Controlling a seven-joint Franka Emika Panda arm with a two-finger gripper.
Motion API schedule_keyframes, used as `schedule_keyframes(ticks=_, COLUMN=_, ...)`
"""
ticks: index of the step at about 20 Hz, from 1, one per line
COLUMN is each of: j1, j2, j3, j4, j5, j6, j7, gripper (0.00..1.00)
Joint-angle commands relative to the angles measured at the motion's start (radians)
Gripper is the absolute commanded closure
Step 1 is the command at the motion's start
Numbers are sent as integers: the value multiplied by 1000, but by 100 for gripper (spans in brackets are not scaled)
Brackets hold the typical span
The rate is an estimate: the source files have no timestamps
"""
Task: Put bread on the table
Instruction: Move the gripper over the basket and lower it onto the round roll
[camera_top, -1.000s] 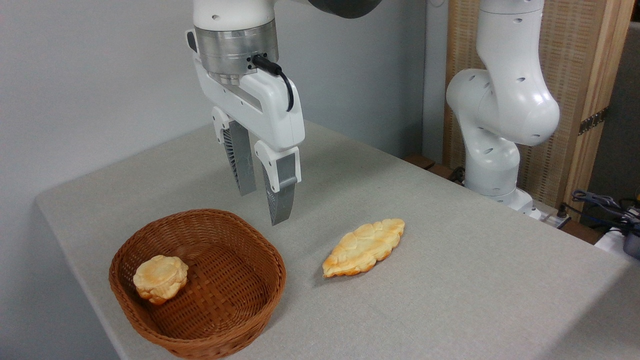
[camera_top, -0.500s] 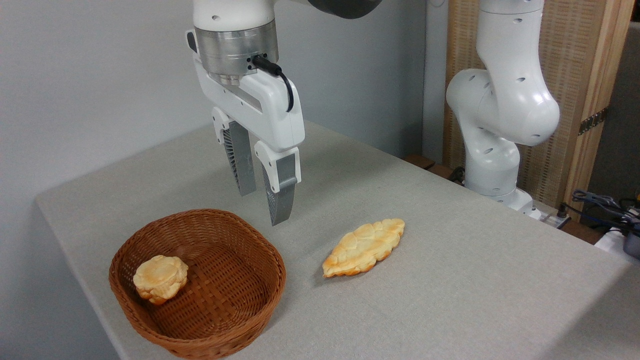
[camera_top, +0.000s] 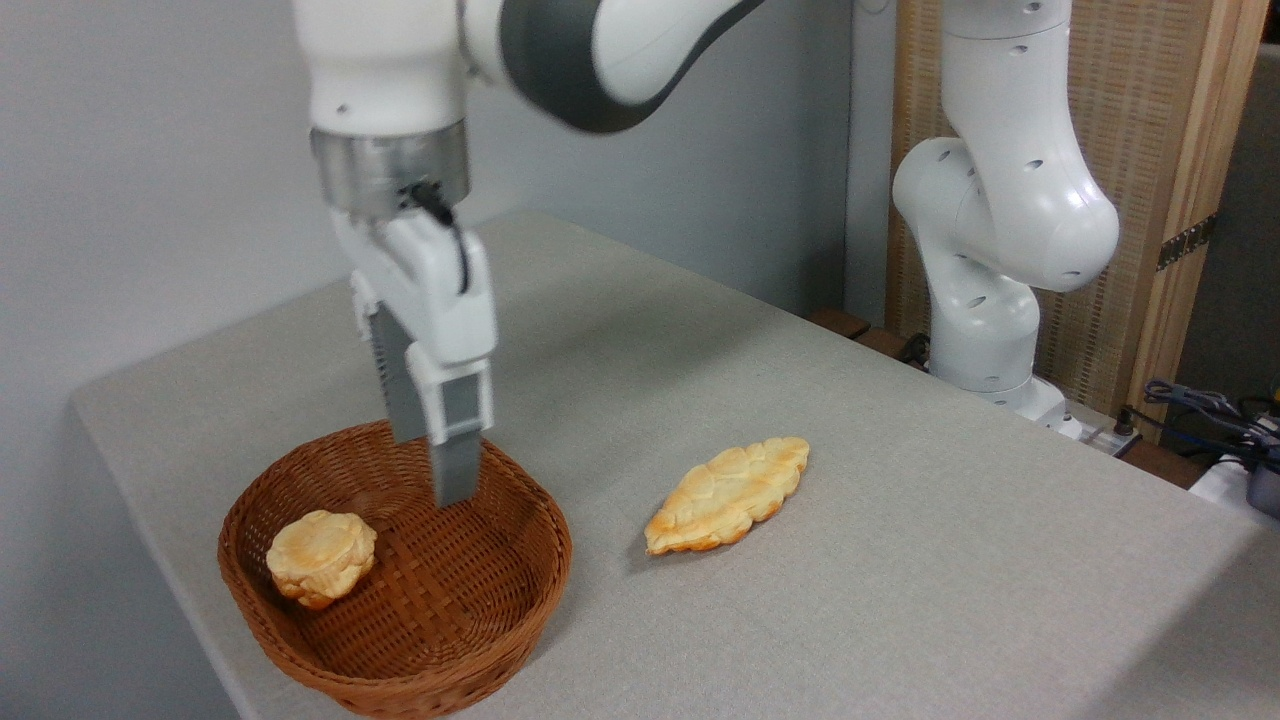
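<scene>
While hanging empty over basket (camera_top: 540, 560), gripper (camera_top: 432, 468) shows fingers overlapping; gap cannot be judged. Bread (camera_top: 320, 556) sits inside basket, left side, off table (camera_top: 950, 560). Bun likely light, soft, crushable; pinch gently across lumpy sides.

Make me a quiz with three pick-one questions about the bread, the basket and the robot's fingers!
1. Where is the small round bun?
A. in the wicker basket
B. on the table
C. between the fingers

2. How many baked things are there?
A. one
B. two
C. four

3. What are the gripper fingers holding?
A. the bun
B. the braided pastry
C. nothing

Answers:
1 A, the bun lies against the basket's left side.
2 B, one bun plus one braided pastry on the cloth.
3 C, the fingers hang over the basket with nothing between them.
</scene>
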Motion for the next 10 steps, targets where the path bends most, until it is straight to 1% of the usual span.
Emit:
schedule_keyframes(ticks=1, j1=0, j2=44, j3=-52, j4=2, j5=-35, j6=76, j7=-8, gripper=0)
schedule_keyframes(ticks=6, j1=0, j2=109, j3=-128, j4=2, j5=-31, j6=180, j7=-13, gripper=1)
schedule_keyframes(ticks=10, j1=-2, j2=165, j3=-135, j4=2, j5=-26, j6=240, j7=-13, gripper=2)
